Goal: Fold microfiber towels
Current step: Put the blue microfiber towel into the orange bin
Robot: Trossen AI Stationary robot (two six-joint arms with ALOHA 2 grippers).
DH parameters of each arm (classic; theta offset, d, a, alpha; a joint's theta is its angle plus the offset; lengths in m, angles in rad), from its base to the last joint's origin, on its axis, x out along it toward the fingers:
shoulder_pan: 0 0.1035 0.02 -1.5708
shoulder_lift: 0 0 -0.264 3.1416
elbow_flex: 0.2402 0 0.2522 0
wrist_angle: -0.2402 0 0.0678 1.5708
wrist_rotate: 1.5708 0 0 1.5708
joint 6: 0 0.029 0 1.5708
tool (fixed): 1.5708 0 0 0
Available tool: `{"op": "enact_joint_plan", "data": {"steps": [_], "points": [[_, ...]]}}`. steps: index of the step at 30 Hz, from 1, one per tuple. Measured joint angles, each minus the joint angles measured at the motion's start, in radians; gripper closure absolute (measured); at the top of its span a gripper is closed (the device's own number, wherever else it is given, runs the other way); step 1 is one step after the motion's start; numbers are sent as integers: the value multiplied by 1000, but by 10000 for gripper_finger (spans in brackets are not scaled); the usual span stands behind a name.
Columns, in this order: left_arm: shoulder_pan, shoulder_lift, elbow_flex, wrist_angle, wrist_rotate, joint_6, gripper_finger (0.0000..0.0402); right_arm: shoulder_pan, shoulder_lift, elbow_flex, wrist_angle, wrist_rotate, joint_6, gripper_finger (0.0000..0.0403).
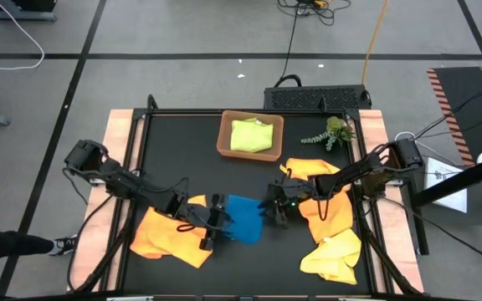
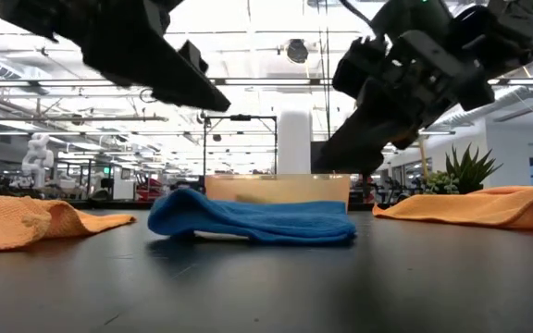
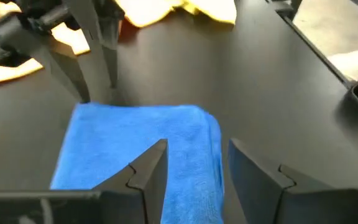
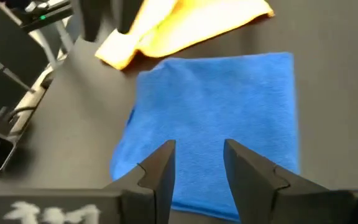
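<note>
A blue microfiber towel (image 1: 243, 219) lies folded and flat on the black table top, at the middle of its near half; the low view shows it (image 2: 253, 220) as a low pad with a rounded fold at its left. My left gripper (image 3: 197, 144) hovers open just above the towel's left edge (image 1: 214, 221). My right gripper (image 4: 199, 144) hovers open above its right edge (image 1: 274, 209). In the low view both grippers hang clear of the cloth. A lime green towel (image 1: 251, 135) lies folded in the brown tray (image 1: 224, 138).
An orange towel (image 1: 170, 234) lies crumpled at the near left under my left arm. Another orange towel (image 1: 325, 196) and a yellow one (image 1: 333, 255) lie at the right. A green plant sprig (image 1: 333, 132) sits at the far right, beside the tray.
</note>
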Motion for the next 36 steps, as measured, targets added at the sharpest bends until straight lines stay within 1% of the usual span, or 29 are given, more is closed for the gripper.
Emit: {"op": "enact_joint_plan", "data": {"steps": [2, 4, 8, 10, 14, 16, 18, 21, 24, 27, 32, 36], "points": [[8, -18, 0, -19, -33, -38, 230, -17, 0, 1, -27, 0, 3, 273], [34, -19, 0, -38, -40, -83, 229, -30, 0, 1, -60, 0, 4, 273], [126, 4, 0, -52, 39, -147, 229, -50, 0, 1, -100, -12, 19, 273], [181, 15, -2, -85, 76, -167, 229, -58, 0, 1, -109, -28, 32, 272], [292, 25, 2, -81, 167, -175, 229, -65, 0, 1, -128, -42, 44, 271], [333, 29, -2, -96, 216, -174, 228, -68, 0, 1, -130, -50, 44, 264], [366, 39, -1, -79, 254, -172, 225, -72, 0, 1, -133, -51, 43, 248], [399, 41, -1, -87, 300, -166, 209, -82, 0, 1, -132, -48, 45, 213], [414, 56, 0, -85, 312, -162, 183, -97, 0, 1, -135, -41, 64, 177], [427, 87, -2, -104, 319, -163, 151, -107, 0, 1, -134, -45, 73, 151], [446, 169, 0, -72, 400, -203, 106, -108, 35, 1, -121, -50, 92, 141], [449, 207, 2, -62, 434, -223, 93, -109, 108, 1, -56, -72, 123, 149]]}}
